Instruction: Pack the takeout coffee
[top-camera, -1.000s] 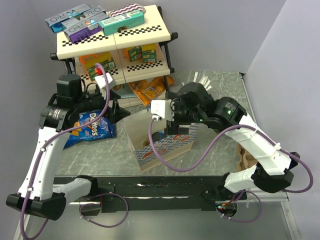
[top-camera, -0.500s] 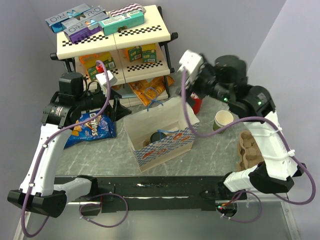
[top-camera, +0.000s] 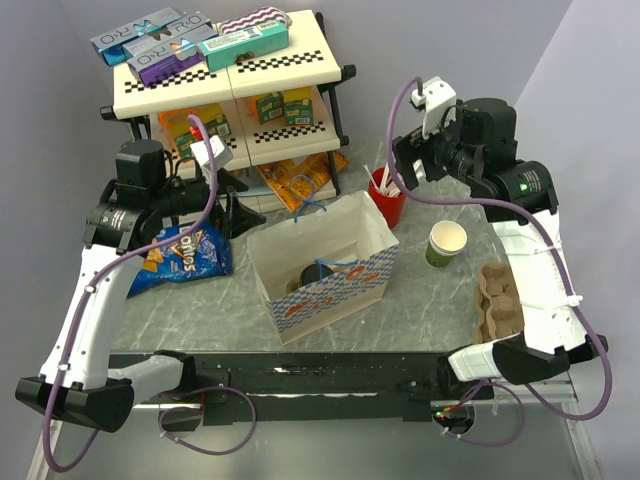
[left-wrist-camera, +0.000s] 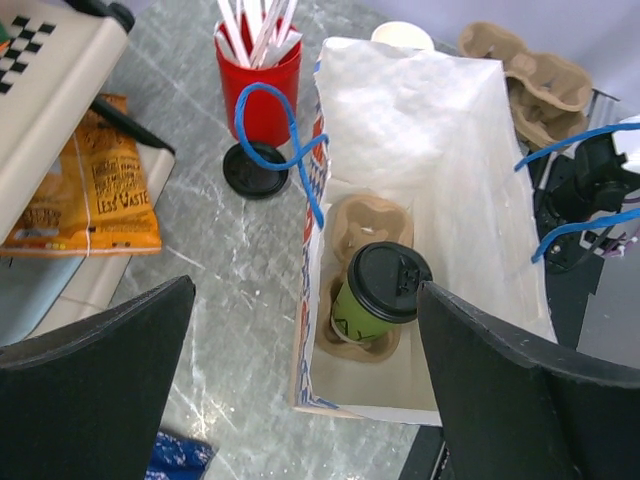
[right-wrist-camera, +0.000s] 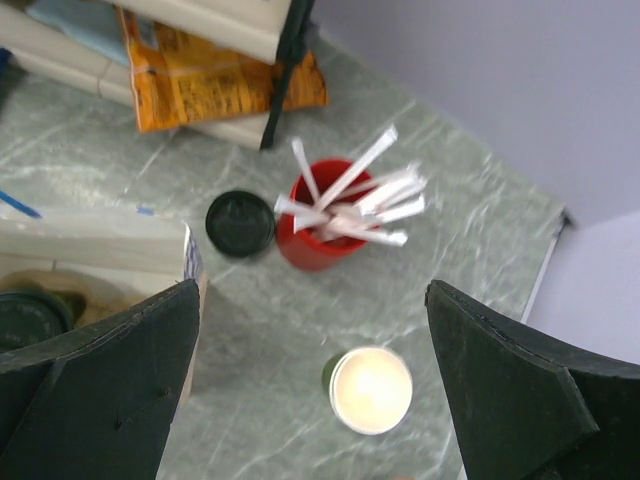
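**Top view.** Left gripper (top-camera: 228, 205) hangs beside the cream three-tier snack shelf (top-camera: 230, 75), jaws wide, nothing in them. Right gripper (top-camera: 405, 172) is high over the back of the table, above the red plastic cup of white sticks (top-camera: 388, 198), jaws wide and empty. The white paper bag with blue-and-orange print (top-camera: 335, 295) stands open mid-table, and a dark round lid shows low inside it. An open green paper cup with a cream inside (top-camera: 446, 243) stands right of the bag, apart from it. A brown pulp cup carrier (top-camera: 497, 300) lies near the right edge.

**Left wrist view.** Looks straight down into the bag. The takeout coffee, a small green paper cup with a black plastic lid (left-wrist-camera: 385, 290), stands upright in one well of a brown pulp tray (left-wrist-camera: 360, 222) on the bag floor. The tray's other well is bare. A loose round black lid (left-wrist-camera: 256, 170) lies flat just beside the red cup's foot. Fingers (left-wrist-camera: 95, 375) stand far apart.

**Right wrist view.** The red cup sits between the spread fingers (right-wrist-camera: 95, 370), its sticks fanned out. The loose lid is just left of it, the open green cup nearer.

**Judgement.** The coffee looks packed, so only extras seem left. If a stick is wanted, descend straight over the fan, pinch one near its upper end and lift vertically so the red cup doesn't tip. Keep wide of the bag's thin wall on the way over.
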